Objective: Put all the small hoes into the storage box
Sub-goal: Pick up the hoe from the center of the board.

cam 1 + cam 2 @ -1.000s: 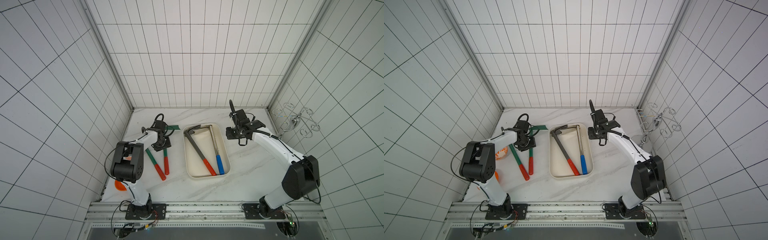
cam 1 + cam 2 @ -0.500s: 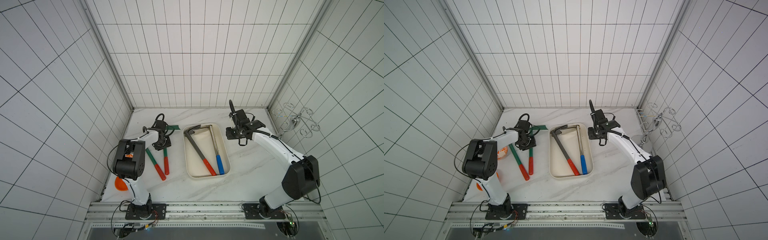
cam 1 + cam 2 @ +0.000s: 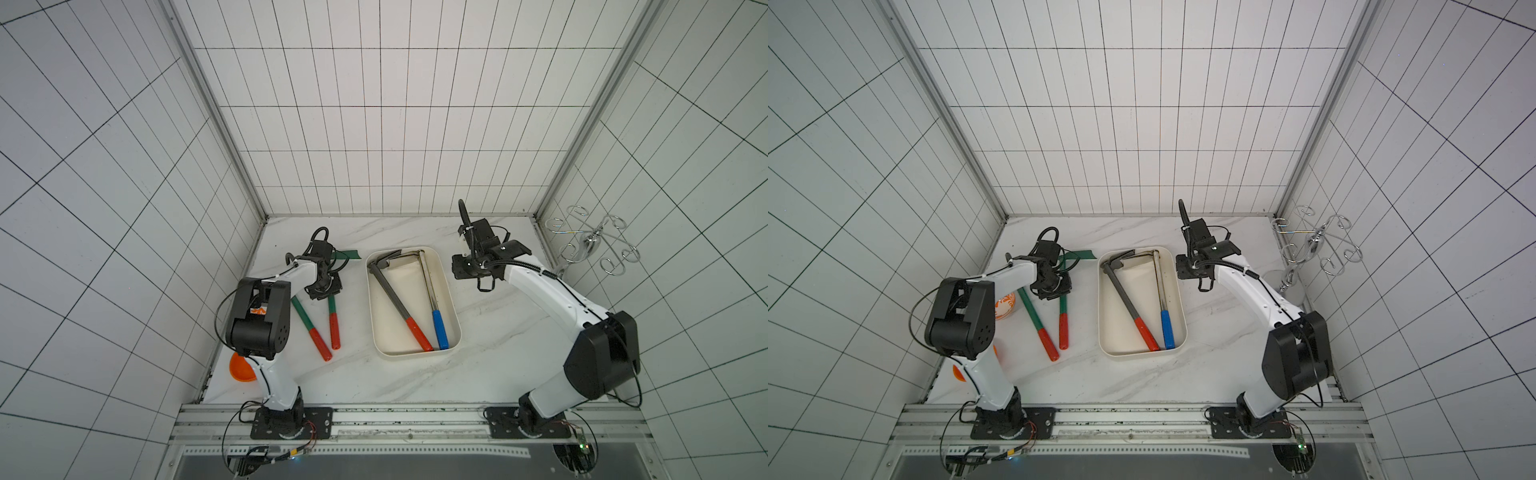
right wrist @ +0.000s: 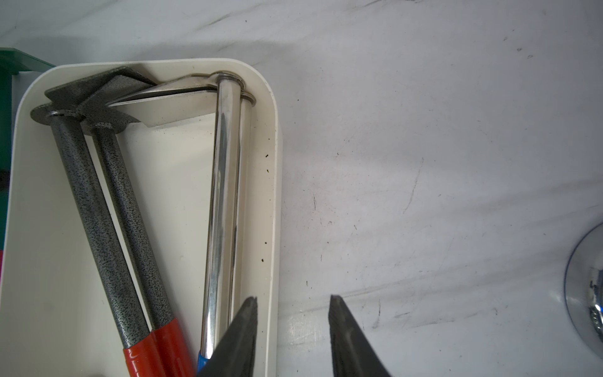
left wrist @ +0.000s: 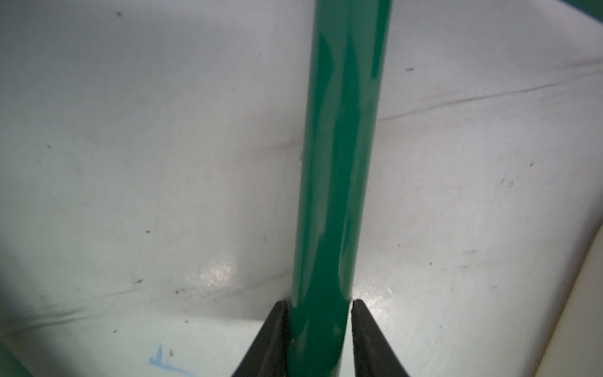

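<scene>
Two green-shafted small hoes with red grips lie on the marble table left of the storage box (image 3: pixel 409 353) (image 3: pixel 1138 353). My left gripper (image 3: pixel 324 288) (image 3: pixel 1054 289) is down over the right-hand one (image 3: pixel 332 309) (image 3: pixel 1063 308). In the left wrist view its gripper (image 5: pixel 319 303) has both fingers pressed against the green shaft (image 5: pixel 339 163), shut on it. My right gripper (image 3: pixel 468 267) (image 4: pixel 293 298) hovers open and empty at the box's far right corner, one finger over the rim (image 4: pixel 274 196).
Inside the box lie two grey hoes with red grips (image 3: pixel 395 297) and two chrome ones, a blue grip (image 3: pixel 432 291) showing. The other green hoe (image 3: pixel 305 318) lies just left. An orange bowl (image 3: pixel 241 368), a patterned plate (image 3: pixel 1005 305) and a chrome rack (image 3: pixel 590 241) stand at the sides.
The left gripper's jaws have closed in onto the green shaft. Both arms have otherwise stayed in place, and the right gripper is unchanged.
</scene>
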`<state>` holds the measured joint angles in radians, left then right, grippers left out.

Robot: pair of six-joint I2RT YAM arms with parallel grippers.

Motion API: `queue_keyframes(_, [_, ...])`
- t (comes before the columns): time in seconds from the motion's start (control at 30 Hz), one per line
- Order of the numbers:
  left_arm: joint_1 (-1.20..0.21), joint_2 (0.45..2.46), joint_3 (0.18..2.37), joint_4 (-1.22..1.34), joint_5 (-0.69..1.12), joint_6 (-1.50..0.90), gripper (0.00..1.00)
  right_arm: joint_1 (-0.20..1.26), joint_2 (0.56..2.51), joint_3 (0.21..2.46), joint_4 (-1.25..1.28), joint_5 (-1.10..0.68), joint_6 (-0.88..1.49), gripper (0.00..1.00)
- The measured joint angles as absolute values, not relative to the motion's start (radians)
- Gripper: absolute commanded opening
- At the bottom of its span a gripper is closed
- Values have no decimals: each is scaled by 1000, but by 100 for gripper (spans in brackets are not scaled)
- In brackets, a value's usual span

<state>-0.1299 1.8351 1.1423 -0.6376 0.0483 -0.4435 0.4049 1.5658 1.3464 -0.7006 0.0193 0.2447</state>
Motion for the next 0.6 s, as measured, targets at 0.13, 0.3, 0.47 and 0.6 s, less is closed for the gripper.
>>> queue_keyframes(0.13, [-130,1835,1142,-638,49,-433,28,402,1548,1346,-701,19,245,38])
queue_keyframes(0.3, [-130,1832,1142,-640,52,-427,23,399,1542,1346,-701,17,245,38])
queue_keyframes(0.47, [-130,1824,1141,-652,53,-426,14,399,1542,1346,-702,15,245,38])
queue_keyframes(0.6, [-130,1808,1141,-663,54,-426,10,399,1542,1346,-706,9,245,39])
